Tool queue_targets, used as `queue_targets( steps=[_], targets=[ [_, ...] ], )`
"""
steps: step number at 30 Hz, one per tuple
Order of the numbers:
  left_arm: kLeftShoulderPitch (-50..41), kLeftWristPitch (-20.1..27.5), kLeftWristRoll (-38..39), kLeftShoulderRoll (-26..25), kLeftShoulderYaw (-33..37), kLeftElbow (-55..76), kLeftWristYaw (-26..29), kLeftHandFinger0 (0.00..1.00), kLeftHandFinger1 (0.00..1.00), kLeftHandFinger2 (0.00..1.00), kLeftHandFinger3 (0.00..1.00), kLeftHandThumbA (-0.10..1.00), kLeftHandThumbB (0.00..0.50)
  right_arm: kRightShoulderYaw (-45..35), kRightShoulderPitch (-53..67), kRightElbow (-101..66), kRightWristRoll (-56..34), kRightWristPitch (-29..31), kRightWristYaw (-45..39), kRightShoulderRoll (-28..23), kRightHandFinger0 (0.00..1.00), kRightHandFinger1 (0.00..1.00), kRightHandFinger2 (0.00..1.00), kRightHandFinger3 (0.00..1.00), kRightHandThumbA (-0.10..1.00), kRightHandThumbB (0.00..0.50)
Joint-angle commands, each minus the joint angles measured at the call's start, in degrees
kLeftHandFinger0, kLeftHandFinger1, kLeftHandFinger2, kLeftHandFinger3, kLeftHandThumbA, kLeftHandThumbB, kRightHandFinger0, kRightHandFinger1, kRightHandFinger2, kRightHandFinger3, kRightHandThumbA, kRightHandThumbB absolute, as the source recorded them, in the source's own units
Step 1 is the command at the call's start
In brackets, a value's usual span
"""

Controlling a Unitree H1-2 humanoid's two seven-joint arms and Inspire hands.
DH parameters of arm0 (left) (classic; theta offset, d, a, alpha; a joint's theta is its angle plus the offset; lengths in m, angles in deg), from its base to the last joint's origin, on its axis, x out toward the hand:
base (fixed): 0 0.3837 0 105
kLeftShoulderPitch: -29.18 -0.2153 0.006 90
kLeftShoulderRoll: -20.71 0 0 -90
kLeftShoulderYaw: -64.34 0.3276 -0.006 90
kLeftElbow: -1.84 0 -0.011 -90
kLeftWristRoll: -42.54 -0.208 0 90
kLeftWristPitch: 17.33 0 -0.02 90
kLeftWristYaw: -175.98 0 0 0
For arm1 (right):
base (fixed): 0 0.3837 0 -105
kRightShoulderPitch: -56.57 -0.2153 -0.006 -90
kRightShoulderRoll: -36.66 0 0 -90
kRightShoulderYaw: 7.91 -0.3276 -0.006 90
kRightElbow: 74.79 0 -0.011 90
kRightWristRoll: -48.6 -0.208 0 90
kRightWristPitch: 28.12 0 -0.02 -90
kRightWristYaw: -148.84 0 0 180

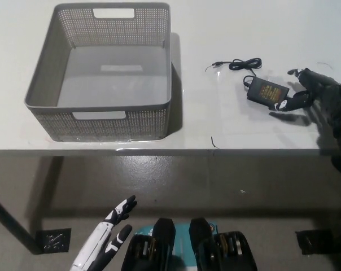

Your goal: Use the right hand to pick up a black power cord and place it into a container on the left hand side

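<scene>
The black power cord (265, 90), adapter brick and thin coiled lead, lies on the white table (215, 124) well right of the empty grey basket (100, 107), with the black right hand (309, 90) open-fingered just beside it, seemingly placed to grasp, while the white left hand (105, 243) rests open below the table edge.

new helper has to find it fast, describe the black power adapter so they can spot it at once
Start at the white table and look right of the grey basket. The black power adapter lies flat there, just left of the black right hand. It is the only boxy block, with a thin cord coiled beyond it.
</scene>
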Motion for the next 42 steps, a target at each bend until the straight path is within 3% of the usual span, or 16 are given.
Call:
queue_targets(
  steps=[1, 11, 21, 25, 26, 27, 28, 29, 30, 31, 32, 33, 34, 37, 42],
  targets=[
    [0.97, 1.29, 0.21, -0.70, 0.40, 0.90, -1.00, 1.00, 1.00, 1.00, 1.00, 1.00, 0.375, -0.90, -5.33, 4.54, -2.37, 4.06, 3.80, 1.04, 1.00, 1.00, 1.00, 1.00, 0.83, 0.500],
    [1.74, 0.98, 0.45, -0.77, 0.08, 0.95, -1.45, 1.00, 1.00, 1.00, 1.00, 1.00, 0.375, 0.50, -8.15, 13.11, -2.00, 7.54, 7.05, 3.30, 1.00, 1.00, 1.00, 1.00, 0.88, 0.500],
    [2.57, -0.08, 0.17, -1.00, 0.25, 1.42, -2.07, 1.00, 1.00, 1.00, 1.00, 1.00, 0.381, 0.19, -8.71, 13.77, -3.17, 8.45, 7.78, 3.23, 1.00, 1.00, 1.00, 1.00, 0.82, 0.500],
    [3.25, 0.32, 0.23, -0.79, 0.28, 1.07, -2.03, 1.00, 1.00, 1.00, 1.00, 1.00, 0.380, -0.03, -8.17, 15.16, -3.25, 9.85, 11.69, 3.71, 1.00, 1.00, 1.00, 1.00, 0.68, 0.500],
    [3.36, 0.46, 0.33, -0.78, 0.31, 0.95, -2.11, 1.00, 1.00, 1.00, 1.00, 1.00, 0.380, -0.50, -8.02, 15.78, -3.65, 10.68, 13.38, 3.89, 1.00, 1.00, 1.00, 1.00, 0.60, 0.450],
    [3.54, 0.41, 0.15, -0.80, 0.35, 0.97, -2.14, 1.00, 1.00, 1.00, 1.00, 1.00, 0.380, -1.13, -7.68, 16.32, -4.13, 12.21, 16.16, 3.97, 1.00, 1.00, 0.97, 1.00, 0.42, 0.348],
    [3.64, 0.45, -0.06, -0.84, 0.34, 0.90, -2.12, 1.00, 1.00, 1.00, 1.00, 1.00, 0.381, -1.72, -7.33, 16.70, -4.51, 13.52, 18.66, 4.10, 1.00, 0.89, 0.91, 1.00, 0.36, 0.364],
    [3.81, 0.57, 0.16, -0.90, 0.30, 0.76, -2.26, 1.00, 1.00, 1.00, 1.00, 1.00, 0.379, -2.45, -6.96, 16.97, -4.79, 14.14, 21.63, 4.25, 0.31, 0.39, 0.53, 0.59, 0.06, 0.265],
    [3.92, 0.62, 0.24, -0.93, 0.28, 0.69, -2.30, 1.00, 1.00, 1.00, 1.00, 1.00, 0.378, -2.62, -6.85, 17.01, -4.81, 14.34, 22.65, 4.27, 0.21, 0.35, 0.51, 0.56, -0.02, 0.247],
    [4.25, 0.51, 0.27, -0.98, 0.23, 0.72, -2.38, 1.00, 1.00, 1.00, 1.00, 1.00, 0.373, -2.92, -6.53, 17.33, -4.68, 15.55, 25.96, 4.22, 0.02, 0.28, 0.49, 0.47, -0.10, 0.189],
    [4.62, 0.35, 0.33, -0.93, 0.16, 0.65, -2.42, 1.00, 1.00, 1.00, 1.00, 1.00, 0.376, -3.20, -6.36, 17.37, -4.68, 16.28, 28.09, 4.06, 0.01, 0.33, 0.61, 0.58, -0.10, 0.162],
    [4.77, 0.57, 0.48, -0.92, 0.15, 0.40, -2.48, 1.00, 1.00, 1.00, 1.00, 1.00, 0.375, -3.53, -6.15, 17.13, -4.79, 16.53, 29.37, 3.91, 0.07, 0.51, 0.84, 0.84, -0.10, 0.153],
    [4.88, 0.94, 0.40, -0.97, 0.19, 0.16, -2.49, 1.00, 1.00, 1.00, 1.00, 1.00, 0.367, -3.74, -5.98, 16.88, -4.85, 16.89, 30.20, 3.78, 0.15, 0.65, 0.99, 1.00, -0.10, 0.127],
    [5.77, 1.03, 0.26, -1.12, 0.10, -0.16, -2.55, 1.00, 1.00, 1.00, 1.00, 1.00, 0.369, -3.68, -6.36, 17.16, -4.68, 17.91, 31.91, 3.32, 0.27, 0.77, 1.00, 1.00, -0.10, 0.123],
    [5.45, -0.99, 0.07, -1.21, 0.11, 1.06, -2.95, 1.00, 1.00, 1.00, 1.00, 1.00, 0.369, -3.18, -6.25, 17.59, -4.59, 19.64, 34.38, 2.80, 0.31, 0.74, 1.00, 1.00, -0.10, 0.126]
  ],
)
